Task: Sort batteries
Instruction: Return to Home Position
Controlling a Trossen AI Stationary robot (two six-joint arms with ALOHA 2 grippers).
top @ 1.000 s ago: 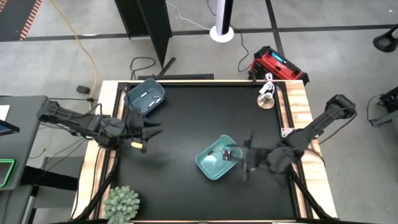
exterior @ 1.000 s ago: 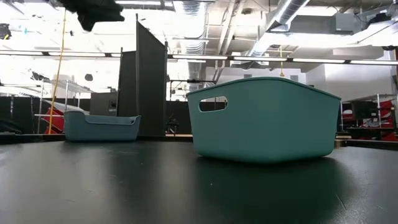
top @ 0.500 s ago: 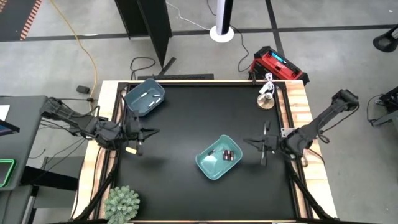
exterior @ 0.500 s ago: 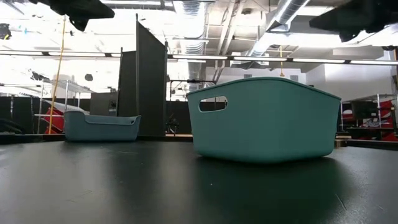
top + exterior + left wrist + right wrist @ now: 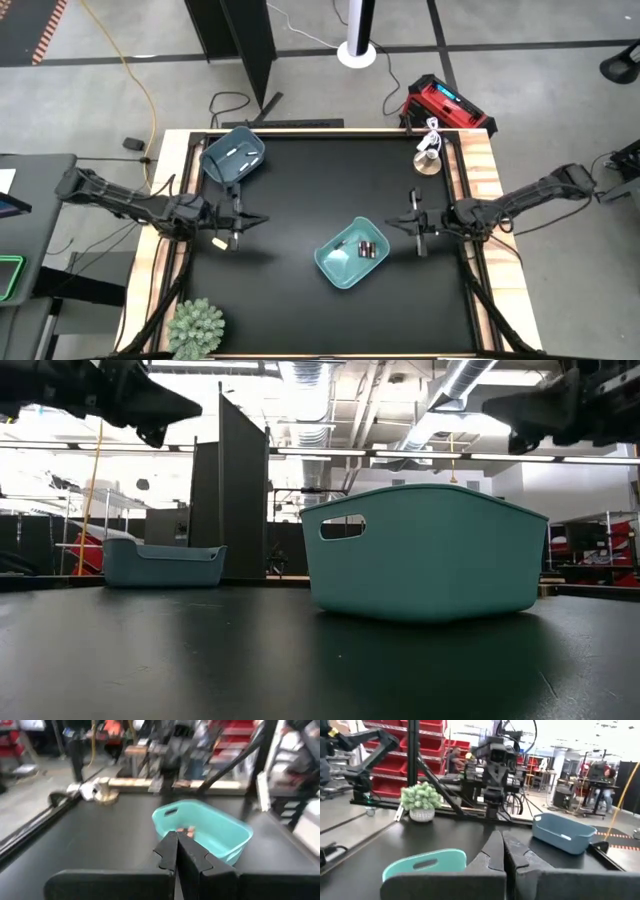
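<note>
Black tabletop (image 5: 300,180); findings across the overhead view.
Left arm (image 5: 130,203) mid-left, jaws pressed together; white batteries (image 5: 238,153) in blue bin (image 5: 212,168) upper left; dark batteries (image 5: 368,249) in teal bin (image 5: 338,268) centre; right arm (image 5: 510,203) mid-right, jaws pressed together.

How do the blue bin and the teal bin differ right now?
Colour: the blue bin is slate blue; the teal bin is teal green.
Place: the blue bin sits in the table corner at the high view's top left; the teal bin sits nearer the middle.
Contents: the blue bin holds white batteries; the teal bin holds dark batteries with reddish marks.
Shared: both stand upright and open-topped on the black table.
</note>
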